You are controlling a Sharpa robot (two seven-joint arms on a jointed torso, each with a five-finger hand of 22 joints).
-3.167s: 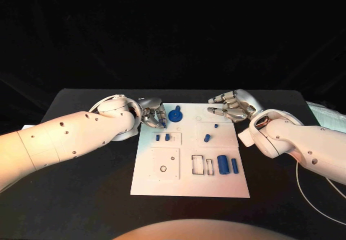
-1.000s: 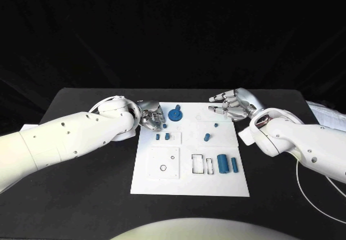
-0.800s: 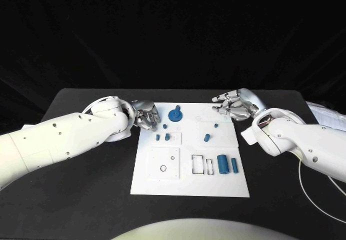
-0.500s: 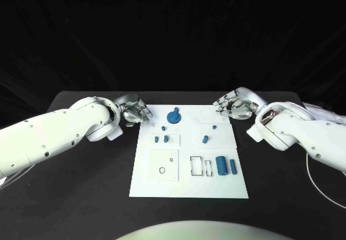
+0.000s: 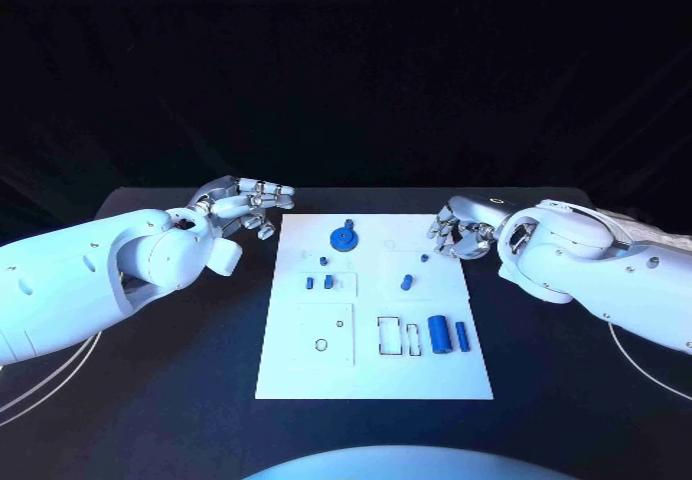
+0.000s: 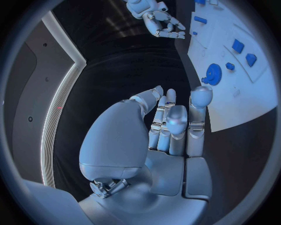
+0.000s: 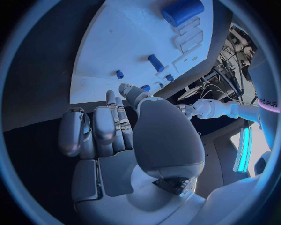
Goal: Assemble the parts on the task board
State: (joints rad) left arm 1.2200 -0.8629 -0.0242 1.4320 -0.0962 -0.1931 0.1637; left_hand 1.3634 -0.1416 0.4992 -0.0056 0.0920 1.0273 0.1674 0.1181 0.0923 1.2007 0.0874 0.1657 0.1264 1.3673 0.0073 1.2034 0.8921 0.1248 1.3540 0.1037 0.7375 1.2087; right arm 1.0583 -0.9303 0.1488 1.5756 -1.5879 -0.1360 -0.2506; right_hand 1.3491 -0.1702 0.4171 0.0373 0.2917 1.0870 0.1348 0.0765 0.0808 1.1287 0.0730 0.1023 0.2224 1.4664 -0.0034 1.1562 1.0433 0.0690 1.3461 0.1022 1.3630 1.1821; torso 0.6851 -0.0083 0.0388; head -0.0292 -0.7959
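The white task board (image 5: 372, 365) lies in the middle of the black table. A blue gear (image 5: 345, 238) sits near its far edge, also seen as the gear (image 6: 212, 74) in the left wrist view. Small blue pieces (image 5: 329, 282) stand in the middle rows, and two blue cylinders (image 5: 438, 335) lie near the right side. My left hand (image 5: 245, 205) hovers off the board's far left corner, its fingers (image 6: 170, 117) extended and holding nothing. My right hand (image 5: 459, 232) is at the board's right far edge, its fingers (image 7: 102, 126) loosely bent and empty.
Black table (image 5: 159, 390) surrounds the board on both sides. A thin white cable (image 5: 635, 370) trails along the right arm and another cable (image 5: 43, 385) along the left. The right wrist view shows the board (image 7: 135, 42) with a blue cylinder (image 7: 182, 10).
My left hand has drawn back leftward off the board. The gear still lies flat. My right hand has pulled in slightly at the right edge.
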